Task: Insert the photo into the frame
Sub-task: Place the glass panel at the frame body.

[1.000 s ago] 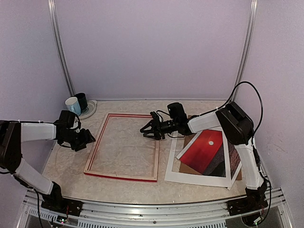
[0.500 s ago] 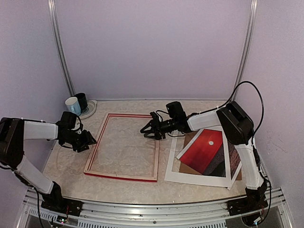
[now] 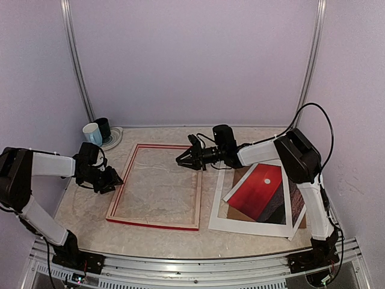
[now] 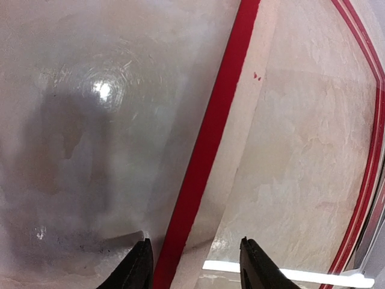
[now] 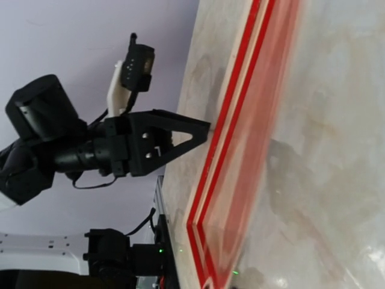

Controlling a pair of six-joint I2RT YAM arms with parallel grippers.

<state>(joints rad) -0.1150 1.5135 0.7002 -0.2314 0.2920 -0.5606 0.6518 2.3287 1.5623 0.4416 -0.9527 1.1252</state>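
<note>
Left gripper [image 4: 195, 259], jaws wide, straddles left rail of large red-faced pale-wood frame [image 4: 207, 150]; we should clamp squarely. Right gripper [image 3: 183, 162] nearly closed near frame's right rail; red sunset print [image 3: 258, 195] right of frame

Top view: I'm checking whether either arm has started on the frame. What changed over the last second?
The left gripper eased right to the left rail of the frame, jaws open astride it. The right gripper shifted slightly toward the far wall. Nothing was grasped or released. The frame and the photo stayed put.
</note>
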